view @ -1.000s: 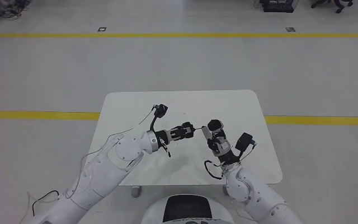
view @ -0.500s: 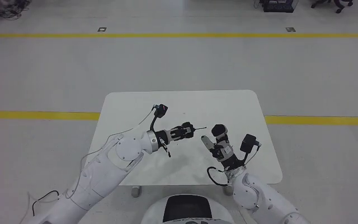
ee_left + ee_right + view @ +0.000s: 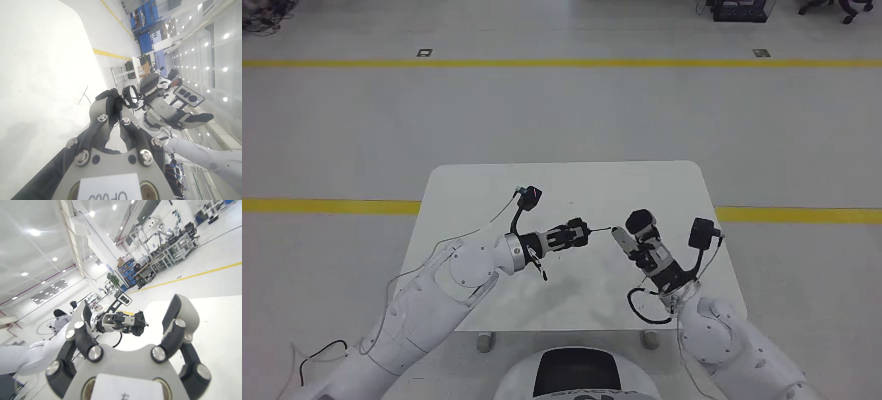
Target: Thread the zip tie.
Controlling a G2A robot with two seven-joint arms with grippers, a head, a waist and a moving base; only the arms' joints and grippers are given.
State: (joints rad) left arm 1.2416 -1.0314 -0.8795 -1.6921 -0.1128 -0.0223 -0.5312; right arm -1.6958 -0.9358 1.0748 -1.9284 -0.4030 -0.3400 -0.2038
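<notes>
A thin black zip tie (image 3: pixel 597 231) is held above the white table (image 3: pixel 492 190) by my left gripper (image 3: pixel 580 233), which is shut on it. The tie's free end points toward my right gripper (image 3: pixel 630 238). The right gripper (image 3: pixel 130 309) is open; in its wrist view the left gripper (image 3: pixel 138 324) and the tie's tip (image 3: pixel 146 324) sit between its spread fingers, farther off. From the left wrist, the left gripper (image 3: pixel 113 101) is closed on a dark piece, with the right gripper (image 3: pixel 170 100) open beyond it.
A couple of thin dark strands (image 3: pixel 84 95) lie crossed on the table (image 3: pixel 37 56) below the left gripper. The table's right edge (image 3: pixel 722 240) runs close behind the right arm. Yellow floor lines (image 3: pixel 562 63) run past the table.
The right arm has shifted to the right and turned its wrist, and its gripper has drawn a little away from the left one. The left arm has kept still with the tie.
</notes>
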